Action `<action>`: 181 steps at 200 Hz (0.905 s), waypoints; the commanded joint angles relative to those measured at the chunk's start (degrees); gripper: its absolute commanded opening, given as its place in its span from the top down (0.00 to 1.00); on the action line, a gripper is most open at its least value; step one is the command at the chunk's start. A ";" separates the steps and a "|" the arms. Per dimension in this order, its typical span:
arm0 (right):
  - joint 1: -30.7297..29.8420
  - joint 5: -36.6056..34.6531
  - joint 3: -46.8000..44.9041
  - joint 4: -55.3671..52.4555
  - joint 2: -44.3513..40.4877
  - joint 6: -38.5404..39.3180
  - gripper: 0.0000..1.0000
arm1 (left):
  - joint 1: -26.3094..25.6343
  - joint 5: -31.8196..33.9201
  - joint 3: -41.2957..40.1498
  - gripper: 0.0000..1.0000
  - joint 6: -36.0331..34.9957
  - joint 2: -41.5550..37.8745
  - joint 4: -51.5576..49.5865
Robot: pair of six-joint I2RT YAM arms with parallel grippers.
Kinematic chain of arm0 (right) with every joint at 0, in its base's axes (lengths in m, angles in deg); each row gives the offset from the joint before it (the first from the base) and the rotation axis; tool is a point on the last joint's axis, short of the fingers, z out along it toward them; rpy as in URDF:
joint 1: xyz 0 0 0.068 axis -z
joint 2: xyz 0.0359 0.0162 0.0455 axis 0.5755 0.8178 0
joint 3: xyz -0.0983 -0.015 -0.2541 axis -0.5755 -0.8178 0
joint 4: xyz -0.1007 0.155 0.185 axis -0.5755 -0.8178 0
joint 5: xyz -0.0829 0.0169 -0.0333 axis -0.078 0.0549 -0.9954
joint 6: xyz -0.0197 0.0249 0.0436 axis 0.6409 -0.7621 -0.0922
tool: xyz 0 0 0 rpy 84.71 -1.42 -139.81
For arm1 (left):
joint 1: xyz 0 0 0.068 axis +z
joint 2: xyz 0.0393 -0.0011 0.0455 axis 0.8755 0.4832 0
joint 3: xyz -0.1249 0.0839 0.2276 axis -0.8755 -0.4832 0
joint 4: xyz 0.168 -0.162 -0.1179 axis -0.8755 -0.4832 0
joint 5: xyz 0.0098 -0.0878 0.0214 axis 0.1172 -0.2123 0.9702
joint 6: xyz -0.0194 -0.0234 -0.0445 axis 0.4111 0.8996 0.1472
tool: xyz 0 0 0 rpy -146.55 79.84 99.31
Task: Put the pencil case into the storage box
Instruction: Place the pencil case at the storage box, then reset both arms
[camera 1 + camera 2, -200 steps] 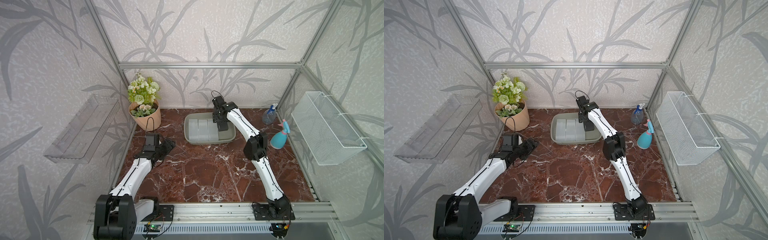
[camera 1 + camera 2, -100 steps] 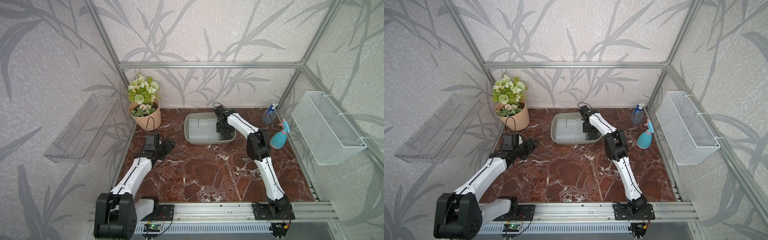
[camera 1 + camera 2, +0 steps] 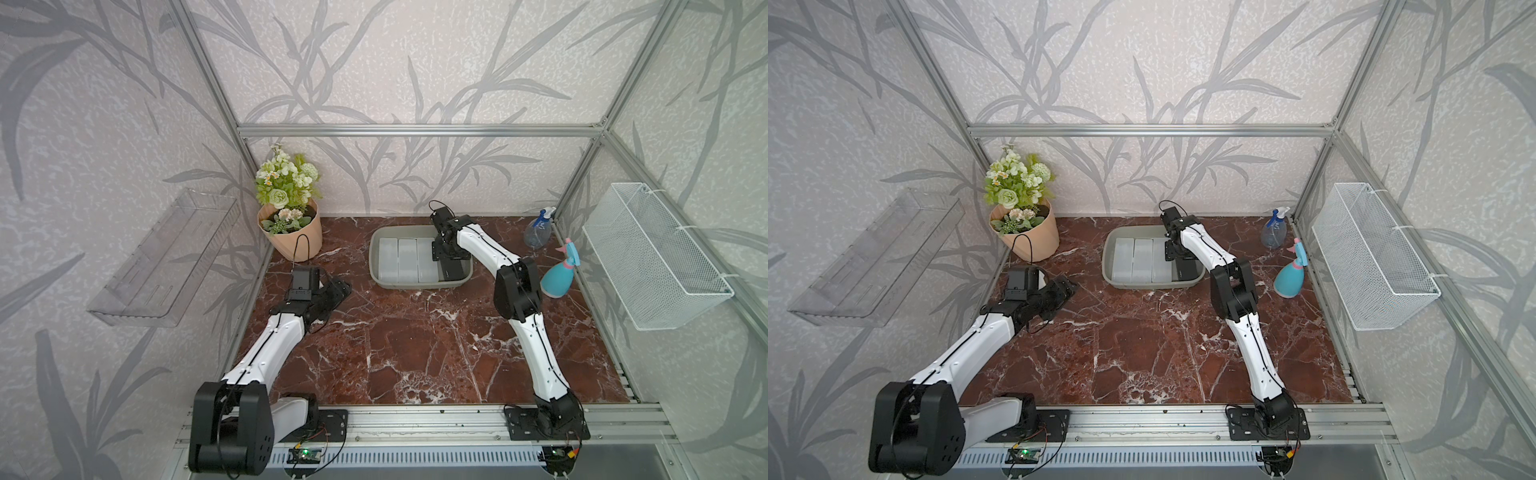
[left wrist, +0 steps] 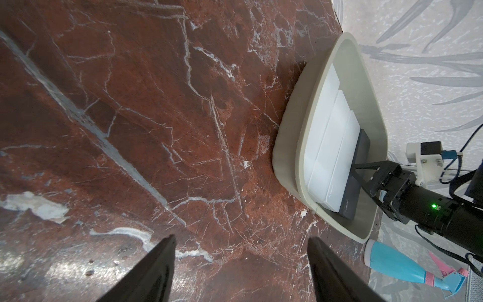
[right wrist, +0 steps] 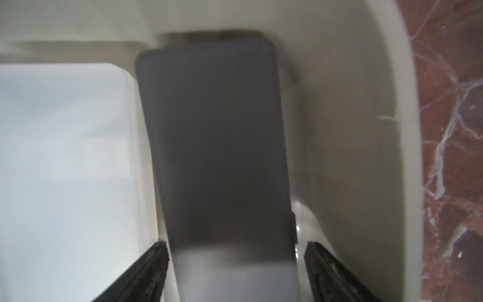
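The storage box (image 3: 415, 286) sits at the far middle of the surface (image 3: 415, 345), within reach of the right arm; three white cases (image 3: 407, 259) lie flat in it side by side, filling its left and middle, so the only free strip is along its right wall. The dark pencil case (image 5: 217, 146) lies in that strip, long side against the nearest white case, with a narrow band of bare floor between it and the right wall; judging by this, it was brought in lengthwise to match the row and make the fit.

The right hand (image 5: 235, 245) is low inside the box over the middle of the dark case; its fingers (image 5: 154, 264) are spread to either side of the case, and a sliver of gap shows on the side toward the box wall, so the case looks let go rather than clamped, resting on the box floor under its own weight. Straddling the short width is what a long, flat thing asks for; the wrist view is blurred, so contact on the white-case side cannot be ruled out.

The left hand (image 4: 241, 237) waits at the left of the surface, well apart from the box, its fingers wide with nothing between them; kept there, it leaves the right arm room. The task looks all but done; what seems left is lifting straight up without nudging the case.
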 commanded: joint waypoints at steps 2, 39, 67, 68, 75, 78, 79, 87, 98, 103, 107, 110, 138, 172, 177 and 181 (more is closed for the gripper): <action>0.30 -0.65 2.37 -1.27 0.96 0.77 0.08 | 0.22 0.81 2.13 0.19 -0.97 0.55 0.30; 0.08 -1.87 3.70 -0.82 -2.75 2.79 0.07 | 0.22 1.16 3.71 0.19 -2.02 0.81 -0.52; -0.27 -2.10 -5.15 9.07 -14.58 9.22 0.07 | 0.22 5.07 9.02 0.18 -6.98 0.39 -2.11; -0.23 -2.10 -5.98 9.87 -15.25 9.48 0.07 | 0.22 5.37 9.23 0.18 -7.27 0.29 -2.12; -0.23 -2.56 -13.35 18.01 -20.59 11.55 0.06 | 0.22 8.26 10.41 0.17 -9.13 -0.48 -2.14; -0.24 -2.65 -16.82 21.84 -23.08 12.52 0.06 | 0.22 9.67 10.90 0.16 -9.99 -0.81 -2.08; -0.21 -2.64 -18.27 23.16 -23.90 12.89 0.05 | 0.22 10.17 11.05 0.16 -10.31 -0.97 -2.06; -0.02 -2.41 -29.04 34.93 -30.02 15.42 0.03 | 0.22 14.71 11.87 0.13 -12.92 -2.11 -1.60; 0.42 -2.15 -42.51 47.76 -37.98 18.62 0.01 | 0.22 21.10 11.45 0.09 -16.74 -4.01 0.39; 0.65 -3.15 -46.83 51.21 -40.30 19.45 0.01 | 0.22 23.76 10.51 0.07 -18.59 -4.86 2.04; 0.82 -4.25 -49.39 52.66 -41.88 19.91 0.01 | 0.22 25.77 9.45 0.04 -19.77 -5.66 3.65; 0.99 -5.10 -51.00 53.45 -42.83 20.27 0.01 | 0.22 27.30 8.50 0.02 -20.69 -6.33 5.03; 3.67 -9.42 -60.84 53.11 -48.61 22.41 0.01 | 0.35 35.31 -5.08 0.00 -28.11 -11.75 24.92; 8.25 -14.46 -74.45 58.78 -55.42 24.59 0.01 | 0.40 41.76 -16.83 0.00 -30.12 -10.48 36.72; 9.73 -14.37 -76.79 60.34 -56.76 23.93 0.01 | 0.40 43.80 -17.50 0.00 -28.98 -9.82 36.51; 11.08 -14.14 -78.95 62.10 -58.04 23.19 0.01 | 0.40 45.14 -17.94 0.00 -28.18 -9.38 36.31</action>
